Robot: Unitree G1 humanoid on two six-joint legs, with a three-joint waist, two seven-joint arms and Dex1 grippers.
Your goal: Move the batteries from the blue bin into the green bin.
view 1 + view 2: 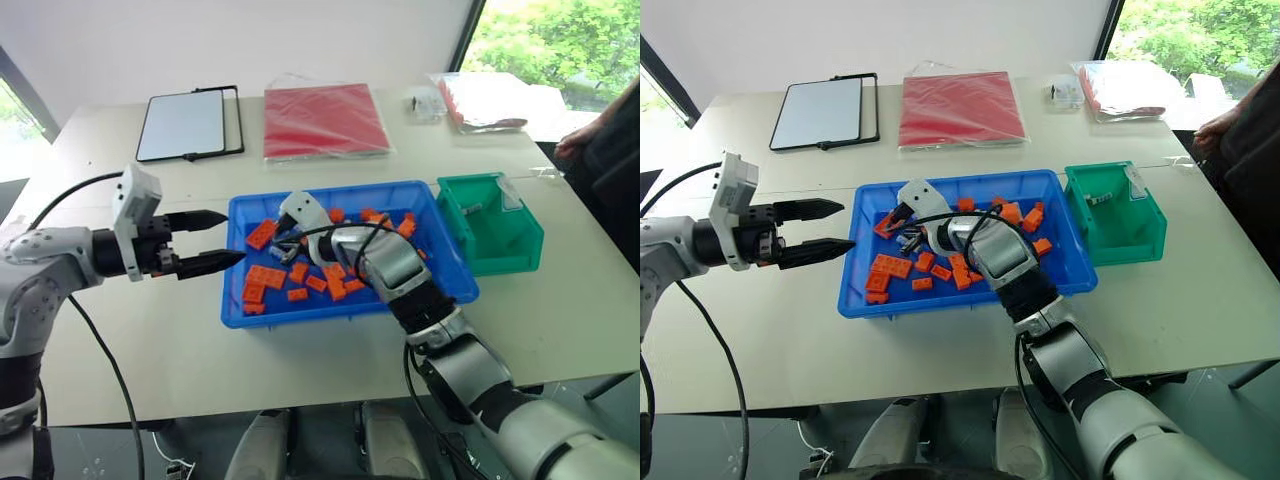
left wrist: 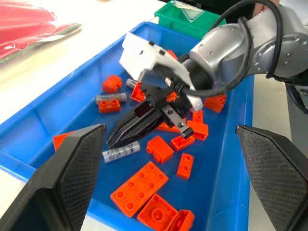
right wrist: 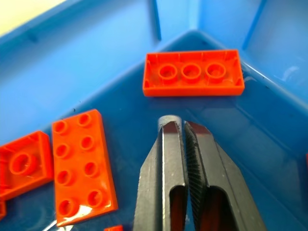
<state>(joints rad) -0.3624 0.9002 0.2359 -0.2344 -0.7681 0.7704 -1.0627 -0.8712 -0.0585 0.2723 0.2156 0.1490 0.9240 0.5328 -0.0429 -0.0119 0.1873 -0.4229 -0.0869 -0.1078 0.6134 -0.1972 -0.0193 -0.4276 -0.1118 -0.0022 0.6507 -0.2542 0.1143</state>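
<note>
Batteries (image 2: 121, 152) are seen lying among orange bricks (image 2: 139, 186) on the floor of the blue bin (image 1: 250, 312), which sits on the pale table (image 1: 150, 340); one silver cylinder lies just beside the tips of the right gripper (image 2: 115, 140), and another (image 2: 109, 97) rests against a small brick nearer the far wall. The right gripper is reached down into the blue bin with its two black fingers (image 3: 161, 159) pressed together; in the right wrist view something small and grey shows at their tips, but no battery is pinched there. The left gripper (image 1: 222, 240) is held outside the blue bin, just off its left wall, with its fingers spread apart and nothing between them. The green bin (image 1: 492, 238) stands just beside the right end of the blue bin, and a small silver-grey cylinder (image 1: 1098, 199) is seen inside it. Farther back on the table are placed a white board with a black frame (image 1: 185, 124), a red flat packet (image 1: 322, 120) and a clear bag (image 1: 480, 100). A person's hand (image 1: 575, 140) rests at the table's right edge.
</note>
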